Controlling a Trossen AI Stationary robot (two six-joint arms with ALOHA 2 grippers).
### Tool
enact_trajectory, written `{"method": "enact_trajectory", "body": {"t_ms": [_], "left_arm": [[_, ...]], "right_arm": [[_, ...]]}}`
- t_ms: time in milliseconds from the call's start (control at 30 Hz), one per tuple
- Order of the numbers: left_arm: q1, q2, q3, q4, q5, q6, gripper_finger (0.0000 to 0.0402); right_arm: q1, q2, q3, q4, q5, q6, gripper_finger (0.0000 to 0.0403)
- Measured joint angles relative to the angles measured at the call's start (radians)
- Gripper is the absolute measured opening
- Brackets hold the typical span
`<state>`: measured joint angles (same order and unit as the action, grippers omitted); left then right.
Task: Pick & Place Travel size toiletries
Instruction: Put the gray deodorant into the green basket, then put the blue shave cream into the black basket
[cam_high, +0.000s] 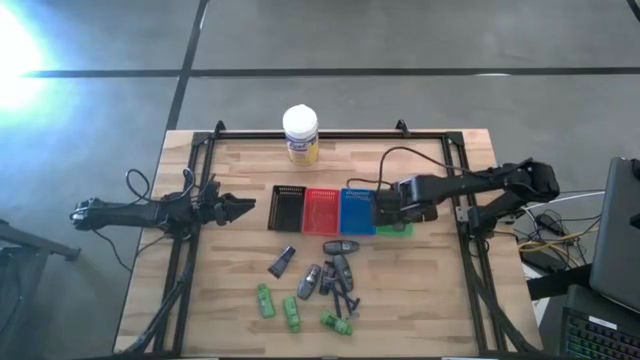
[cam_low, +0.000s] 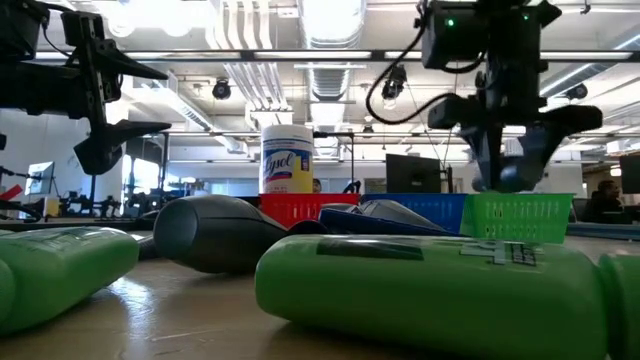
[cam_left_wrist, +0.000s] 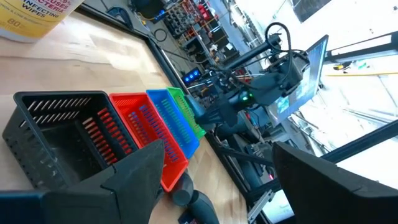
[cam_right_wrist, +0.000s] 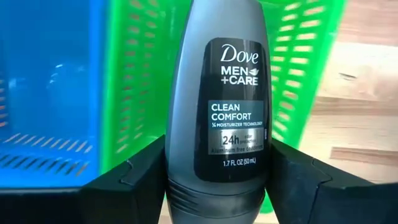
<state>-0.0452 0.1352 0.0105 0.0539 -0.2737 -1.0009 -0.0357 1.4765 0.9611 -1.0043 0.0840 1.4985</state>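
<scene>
From my remote station I see a white-lidded wipes jar with a yellow label standing upright at the far edge of the wooden table. Nearer than the jar, four slatted trays sit side by side in a row: the black tray just nearer than the jar, then the red tray, the blue tray, and the green tray farthest along the row from the jar. A black metal frame runs around the table, passing just behind the jar. Beyond the green tray, off the table's edge, I see a tangle of cables on the grey floor.
</scene>
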Motion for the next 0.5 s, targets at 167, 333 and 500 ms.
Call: {"method": "enact_trajectory", "body": {"t_ms": [167, 333, 500], "left_arm": [[0.0, 0.0, 0.0, 0.0, 0.0, -0.001, 0.0303], [0.0, 0.0, 0.0, -0.001, 0.0, -0.002, 0.0303], [0.0, 0.0, 0.0, -0.001, -0.001, -0.002, 0.0303]], "right_arm": [[0.0, -0.001, -0.024, -0.001, -0.002, 0.01, 0.0252], [0.0, -0.001, -0.019, -0.002, 0.002, -0.02, 0.0286], [0.015, -0.002, 0.027, -0.008, 0.013, -0.103, 0.0318]]}}
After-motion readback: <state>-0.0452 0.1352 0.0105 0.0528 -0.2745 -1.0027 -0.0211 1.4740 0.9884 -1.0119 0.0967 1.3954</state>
